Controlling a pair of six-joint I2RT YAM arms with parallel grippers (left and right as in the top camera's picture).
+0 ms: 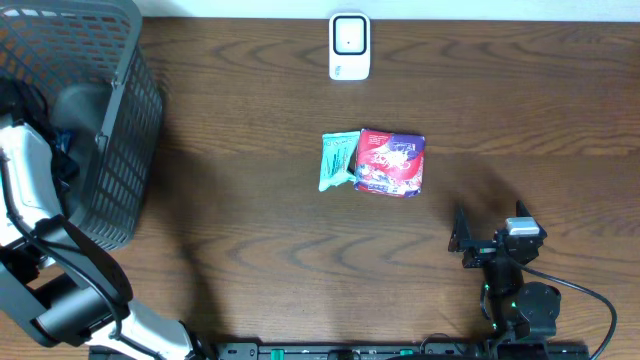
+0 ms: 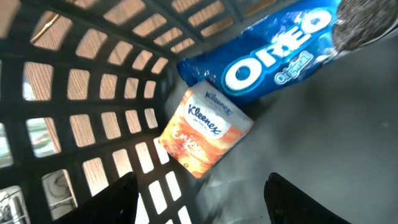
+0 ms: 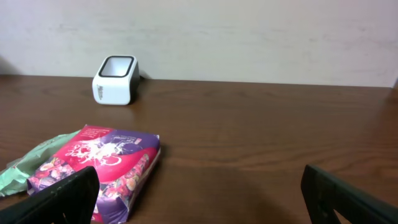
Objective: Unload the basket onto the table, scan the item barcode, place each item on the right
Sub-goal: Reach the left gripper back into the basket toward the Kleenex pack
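Note:
My left arm (image 1: 25, 165) reaches into the dark mesh basket (image 1: 120, 150) at the table's left. In the left wrist view, my left gripper (image 2: 202, 180) is open and holds nothing. It hangs over the basket floor, just short of an orange Kleenex tissue pack (image 2: 205, 130). A blue Oreo pack (image 2: 273, 56) lies beyond that. The white barcode scanner (image 1: 349, 46) (image 3: 115, 79) stands at the table's far edge. My right gripper (image 1: 462, 240) (image 3: 200, 174) rests open and empty near the front right.
A purple-and-pink candy bag (image 1: 392, 163) (image 3: 99, 165) lies mid-table, with a green packet (image 1: 337, 160) (image 3: 37, 155) touching its left side. The basket's mesh walls (image 2: 93, 93) close in on the left gripper.

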